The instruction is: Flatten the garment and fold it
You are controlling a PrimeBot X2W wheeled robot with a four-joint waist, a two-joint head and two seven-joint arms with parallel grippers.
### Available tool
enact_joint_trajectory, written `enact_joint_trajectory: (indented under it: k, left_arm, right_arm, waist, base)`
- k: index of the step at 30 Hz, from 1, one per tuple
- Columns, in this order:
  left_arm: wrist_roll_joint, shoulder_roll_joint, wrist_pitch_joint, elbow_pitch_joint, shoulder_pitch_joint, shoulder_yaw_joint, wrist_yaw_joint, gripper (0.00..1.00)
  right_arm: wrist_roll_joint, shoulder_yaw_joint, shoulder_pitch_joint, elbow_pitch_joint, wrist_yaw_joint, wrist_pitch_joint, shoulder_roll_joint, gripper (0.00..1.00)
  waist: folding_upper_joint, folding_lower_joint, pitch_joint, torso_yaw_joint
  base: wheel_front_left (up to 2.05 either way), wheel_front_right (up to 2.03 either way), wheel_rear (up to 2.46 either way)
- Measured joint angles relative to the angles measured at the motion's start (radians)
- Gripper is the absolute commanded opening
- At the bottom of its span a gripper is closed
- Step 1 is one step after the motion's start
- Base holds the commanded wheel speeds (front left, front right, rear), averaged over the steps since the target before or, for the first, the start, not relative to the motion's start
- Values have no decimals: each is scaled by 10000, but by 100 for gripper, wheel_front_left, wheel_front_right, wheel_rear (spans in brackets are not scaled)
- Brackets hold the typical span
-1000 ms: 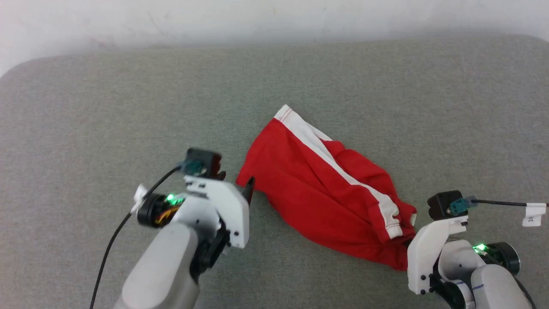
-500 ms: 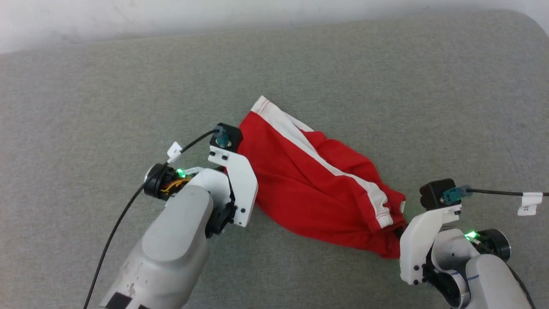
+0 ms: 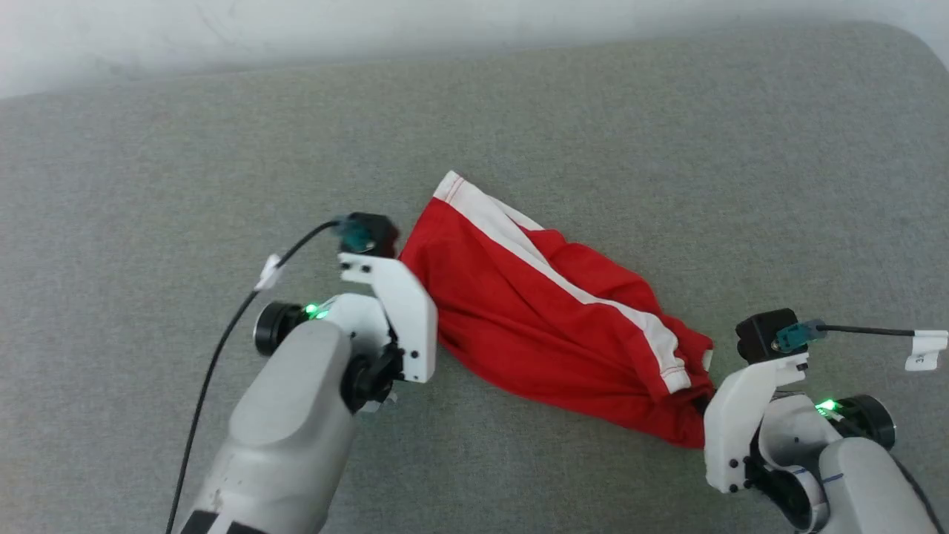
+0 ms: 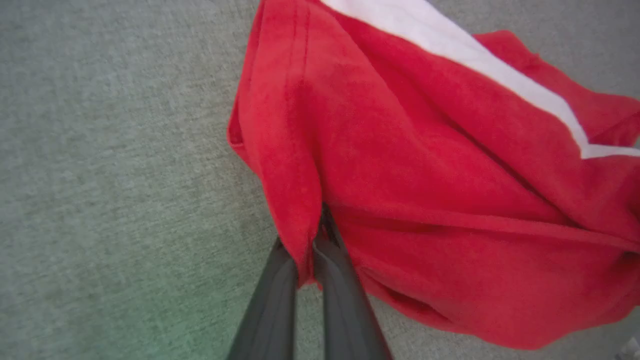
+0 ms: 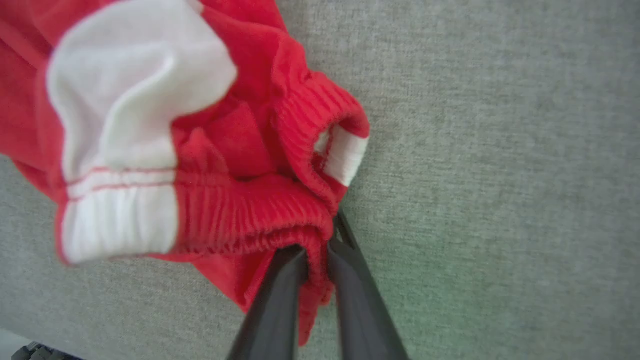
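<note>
The red garment (image 3: 549, 319) with its white side stripe lies bunched and slanted across the grey surface, from upper left to lower right. My left gripper (image 4: 312, 235) is shut on the garment's (image 4: 425, 200) red hem edge at its left end. My right gripper (image 5: 320, 250) is shut on the gathered red waistband of the garment (image 5: 240, 210) at the lower right end. In the head view both white wrists cover the fingertips; the left gripper (image 3: 430, 311) meets the cloth's left edge, the right gripper (image 3: 704, 411) its lower right corner.
A grey fabric surface (image 3: 667, 148) spreads all around the garment, with a pale wall along the top edge. Black cables run from both wrist cameras, the right one ending in a white tag (image 3: 923, 348).
My left gripper moved down to the garment's left edge and shut on the hem. The right gripper kept its grip on the waistband. The head camera shifted.
</note>
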Motion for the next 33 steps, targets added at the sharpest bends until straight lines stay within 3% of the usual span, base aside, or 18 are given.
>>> enact_joint_trajectory:
  k: [10,14,21,28,29,30,31,32,33]
  left_arm:
    - [-1206,42,-1367,-1735,1823,1133,27,0]
    - [-1524,-40,-1703,-2890,2887,1342,286,0]
    - [-1718,-167,-1620,-4543,4861,1133,796,0]
    - [-1726,-201,-1005,-5030,5892,556,1078,0]
    - [-1768,-228,-934,-5064,5921,518,1078,0]
    - [-1808,-249,-928,-5118,5953,512,1083,0]
    - [-1806,-249,-926,-5160,5966,504,1099,51]
    - [-1808,-249,-926,-5214,5967,510,1114,100]
    - [-1806,-232,-924,-5258,5965,516,1129,100]
  right_arm:
    - [1319,984,-733,347,-8,901,-2104,0]
    - [1824,1425,-1169,629,-6,1168,-2685,0]
    - [2257,2015,-1812,1298,-6,1300,-3315,0]
    - [2311,2169,-2211,1996,-6,978,-3494,0]
    - [2297,2171,-2237,2084,-6,901,-3498,22]
    - [2303,2163,-2240,2150,-6,823,-3476,67]
    - [2301,2167,-2240,2219,-8,750,-3448,100]
    - [2301,2173,-2240,2295,-10,686,-3436,100]
    - [2299,2174,-2239,2357,-12,633,-3436,100]
  waist:
    - [0,0,-488,501]
    - [0,-1,-620,753]
    - [0,0,-776,1102]
    - [0,0,-859,1261]
    - [0,0,-869,1271]
    - [0,0,-883,1275]
    - [0,-1,-899,1271]
    - [0,0,-920,1261]
    - [0,0,-945,1249]
  base:
    - [0,0,0]
    - [0,0,0]
    - [0,0,0]
    - [0,0,0]
    - [0,0,0]
    - [0,0,0]
    - [0,0,0]
    - [0,0,0]
    - [0,0,0]
